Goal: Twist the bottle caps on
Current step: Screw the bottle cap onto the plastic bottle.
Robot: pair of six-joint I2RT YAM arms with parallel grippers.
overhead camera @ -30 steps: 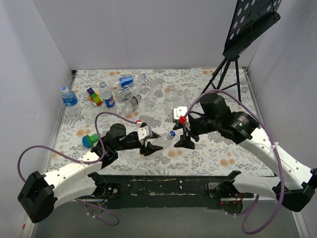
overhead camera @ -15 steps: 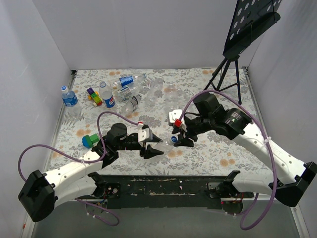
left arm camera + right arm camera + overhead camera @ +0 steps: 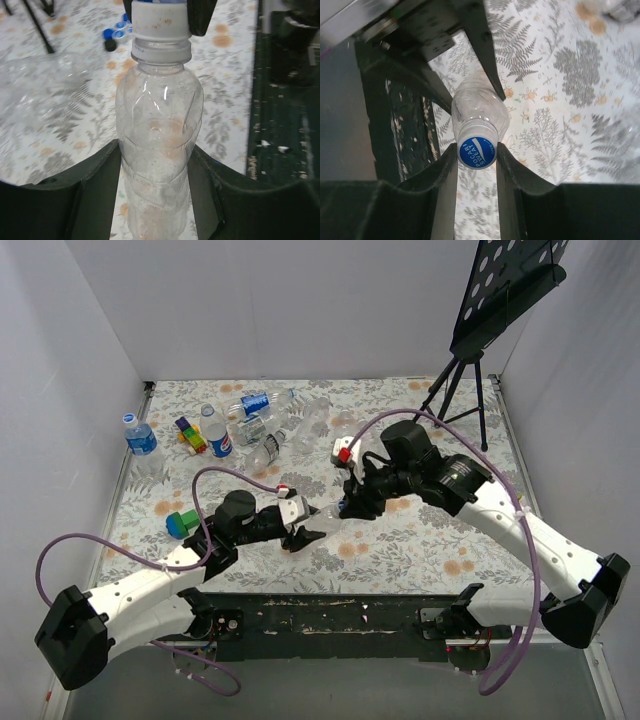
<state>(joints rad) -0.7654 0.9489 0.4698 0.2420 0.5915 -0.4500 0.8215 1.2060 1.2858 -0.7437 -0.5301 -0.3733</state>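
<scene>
2 grippers meet at the near middle of the table [image 3: 440, 540]: the left gripper [image 3: 300, 533] clamps the clear bottle [image 3: 159, 125] by its body, while the right gripper [image 3: 476, 155] pinches the blue cap [image 3: 476, 151] on its neck.

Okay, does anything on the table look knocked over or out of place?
Yes. At the far left several bottles lie tipped over in a heap, and a colourful toy block sits beside them, unrelated to capping.

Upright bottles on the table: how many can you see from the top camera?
2: one bottle farthest left, a second bottle just right of the toy block. The heap of lying bottles could hide another.
</scene>
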